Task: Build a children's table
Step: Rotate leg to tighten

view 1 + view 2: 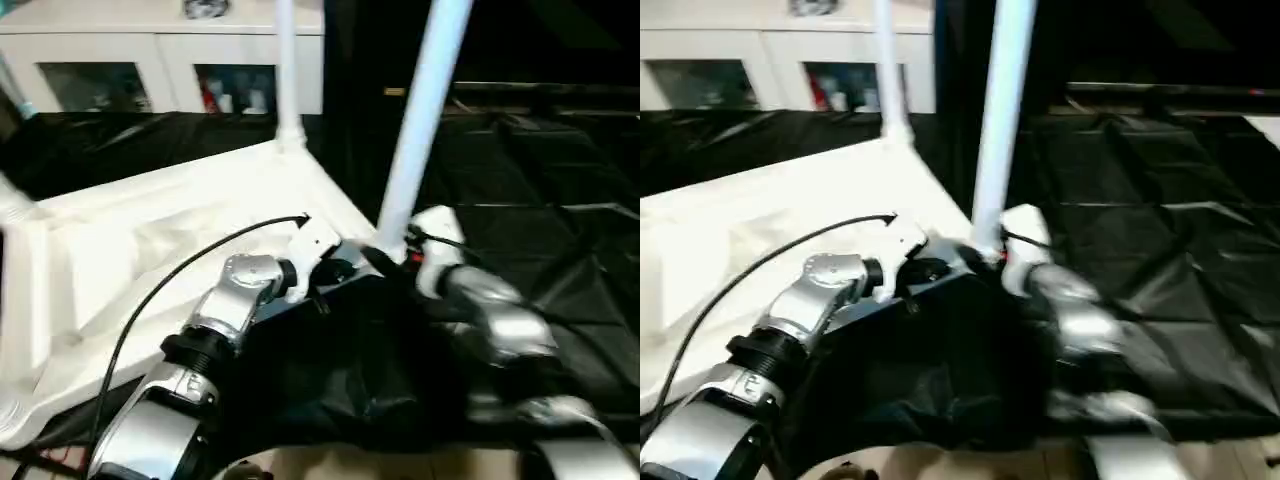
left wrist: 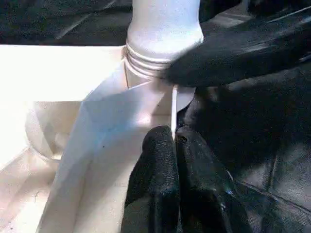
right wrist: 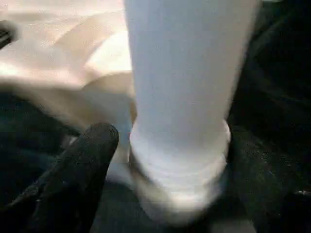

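Observation:
The white table top lies upside down on a black cloth, ribbed underside up. One white tube leg stands upright in its far corner socket. A second leg rises from the near right corner, and its threaded collar sits at the socket. My left gripper is shut on the thin rim of the top just beside that corner. My right gripper has its black fingers on either side of the leg's collar, half open.
A white glass-door cabinet stands along the back. Black cloth covers the ground to the right and under the top. A black cable arcs over my left forearm. Pale floor shows at the near edge.

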### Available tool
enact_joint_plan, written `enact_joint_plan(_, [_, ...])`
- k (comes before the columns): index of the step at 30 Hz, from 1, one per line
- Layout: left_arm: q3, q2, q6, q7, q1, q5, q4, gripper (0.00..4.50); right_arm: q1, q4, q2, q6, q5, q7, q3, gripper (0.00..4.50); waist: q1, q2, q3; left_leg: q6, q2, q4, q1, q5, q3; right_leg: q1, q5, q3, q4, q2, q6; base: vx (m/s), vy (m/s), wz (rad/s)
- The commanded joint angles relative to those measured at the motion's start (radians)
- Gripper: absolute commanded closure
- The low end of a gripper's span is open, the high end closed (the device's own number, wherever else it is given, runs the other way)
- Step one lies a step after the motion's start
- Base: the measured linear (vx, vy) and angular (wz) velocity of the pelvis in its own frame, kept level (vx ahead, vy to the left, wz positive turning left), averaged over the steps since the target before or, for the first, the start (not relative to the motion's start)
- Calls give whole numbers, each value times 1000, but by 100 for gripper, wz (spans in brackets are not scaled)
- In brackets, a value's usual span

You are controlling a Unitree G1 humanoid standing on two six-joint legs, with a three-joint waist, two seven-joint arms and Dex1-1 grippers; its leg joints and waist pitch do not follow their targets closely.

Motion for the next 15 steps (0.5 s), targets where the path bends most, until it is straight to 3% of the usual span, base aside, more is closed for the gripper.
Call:
enact_joint_plan(1, [5, -14, -50, 1, -40, -16, -22, 450, 17, -70, -28, 4, 31, 115, 28, 69, -3, -7, -70, 66, 14, -60, 5, -194, 2, 59, -145, 35, -74, -42, -208, 0, 0, 0])
enact_joint_plan(8, [5, 2, -68, -32, -43, -24, -15, 450, 73, -143, -172, 22, 60, 243, 7, 69, -1, -14, -71, 85, 15, -55, 4, -177, 3, 58, -156, 32, -76, -42, -222, 0, 0, 0])
enact_joint_plan(15, [-10, 18, -68, -87, -26, -32, -38, 450, 53, -127, -160, 14, 64, 176, -30, 69, -2, -14, -70, 84, 14, -55, 4, -170, 3, 55, -177, 30, -77, -41, -225, 0, 0, 0])
